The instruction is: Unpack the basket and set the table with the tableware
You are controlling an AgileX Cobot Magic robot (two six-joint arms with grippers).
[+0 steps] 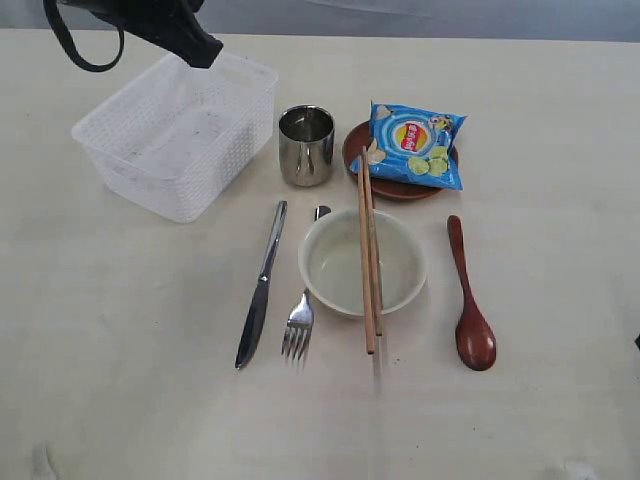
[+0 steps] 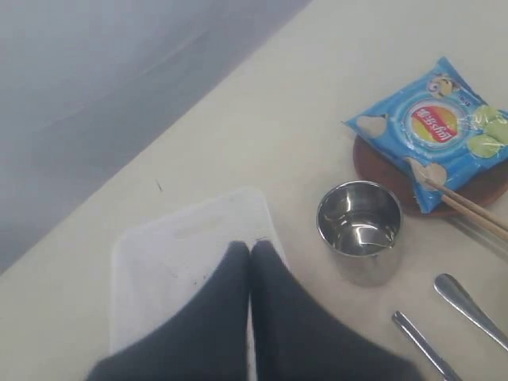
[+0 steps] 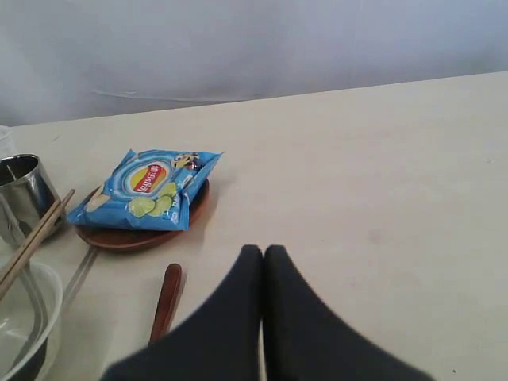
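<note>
Mostly out of sight is the small brown plate (image 1: 392, 189): a blue chip bag (image 1: 415, 145) lies on it, so only a strip of rim shows. The bag carries a round red-and-yellow logo and pale green slices. Its lettering is too small for me to read.

The wooden chopsticks (image 1: 367, 260) lie across the cream bowl (image 1: 335, 268), their far ends up on the plate against the bag. The fork (image 1: 300, 325) sits just beside the bowl, and the bowl's rim hides the middle of its handle. The knife (image 1: 262, 285) lies next to the fork, the wooden spoon (image 1: 472, 320) on the bowl's other side, and the steel cup (image 1: 306, 146) stands between plate and basket (image 1: 215, 170).

All of it rests on the worktop (image 1: 120, 380).

My left jaws are pressed together with nothing between them. They hang over the white basket, which my left wrist view shows only as a blur, half covered by them. The exterior view cuts off my left arm (image 1: 150, 25) at the top edge.

My right jaws are likewise closed on nothing, above bare worktop near the spoon's handle. In that wrist view the spoon's bowl end is hidden and the cream bowl is cropped.
</note>
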